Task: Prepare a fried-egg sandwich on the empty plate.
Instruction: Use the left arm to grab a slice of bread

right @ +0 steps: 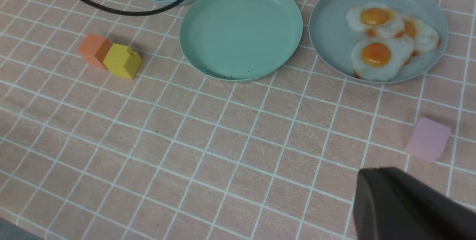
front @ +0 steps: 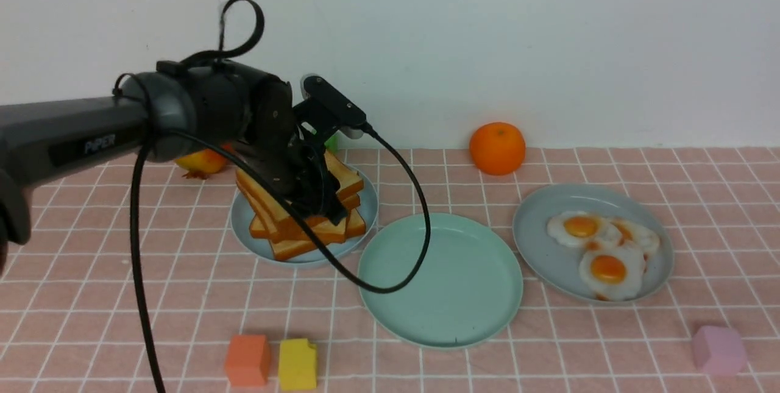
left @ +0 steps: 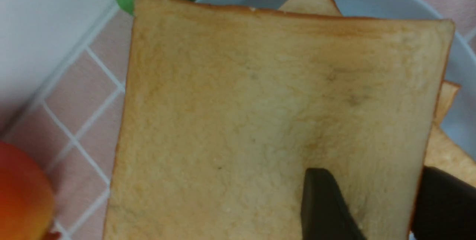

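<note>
Our left gripper (left: 375, 171) was wide apart, with its fingers on both sides of the top toast's (left: 260, 121) edge. Our right gripper (right: 383, 184) was closed with nothing in it. The toast was piled on its plate (front: 244, 234), toward the desk's back left corner. The eggs (front: 609, 268) sat toward the right edge, and the green plate (front: 445, 283) was bare between them. We guessed the toast was light and firm, best pinched by its crust. The eggs looked floppy and slippery.
</note>
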You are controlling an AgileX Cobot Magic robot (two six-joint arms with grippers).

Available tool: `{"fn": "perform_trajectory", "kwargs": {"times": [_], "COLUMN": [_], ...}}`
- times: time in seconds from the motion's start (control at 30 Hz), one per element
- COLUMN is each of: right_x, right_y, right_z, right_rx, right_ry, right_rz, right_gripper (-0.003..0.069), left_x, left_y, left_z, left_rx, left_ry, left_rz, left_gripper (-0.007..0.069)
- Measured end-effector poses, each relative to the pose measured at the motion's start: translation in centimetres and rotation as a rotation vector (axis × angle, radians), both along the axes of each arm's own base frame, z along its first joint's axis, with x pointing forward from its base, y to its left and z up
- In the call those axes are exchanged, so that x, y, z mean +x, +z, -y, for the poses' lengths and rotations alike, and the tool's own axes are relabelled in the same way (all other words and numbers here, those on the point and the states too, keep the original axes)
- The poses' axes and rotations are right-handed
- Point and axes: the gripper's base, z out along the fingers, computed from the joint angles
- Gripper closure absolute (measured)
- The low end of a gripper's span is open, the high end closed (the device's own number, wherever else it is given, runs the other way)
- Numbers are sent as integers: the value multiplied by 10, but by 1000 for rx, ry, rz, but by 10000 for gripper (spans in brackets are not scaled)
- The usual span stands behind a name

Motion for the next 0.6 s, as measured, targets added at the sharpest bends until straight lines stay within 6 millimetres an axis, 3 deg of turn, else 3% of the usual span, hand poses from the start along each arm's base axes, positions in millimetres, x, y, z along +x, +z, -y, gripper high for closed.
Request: {"fn": "perform_trajectory", "kwargs": {"times": [0.07, 0.23, 0.33, 0.5, 0.6], "right_x": [0, 0, 0, 0, 0], "right_y": [0, 0, 0, 0, 0], "right_z": [0, 0, 0, 0, 0], "right_rx": [1, 2, 2, 2, 4], "right_ry": [0, -1, -1, -1, -3], "right_rz": [1, 4, 4, 3, 2], "right_gripper": [631, 626, 624, 620, 617], "left_x": [1, 2, 2, -7, -29], "left_y": [-1, -2, -2, 13, 46], "left_z": [0, 0, 1, 7, 23], "left_rx": [12, 11, 3, 0, -37], "left_ry": [-7, -9, -7, -22, -60], "left_rz": [9, 18, 14, 14, 33], "left_gripper": [310, 486, 539, 538, 538]}}
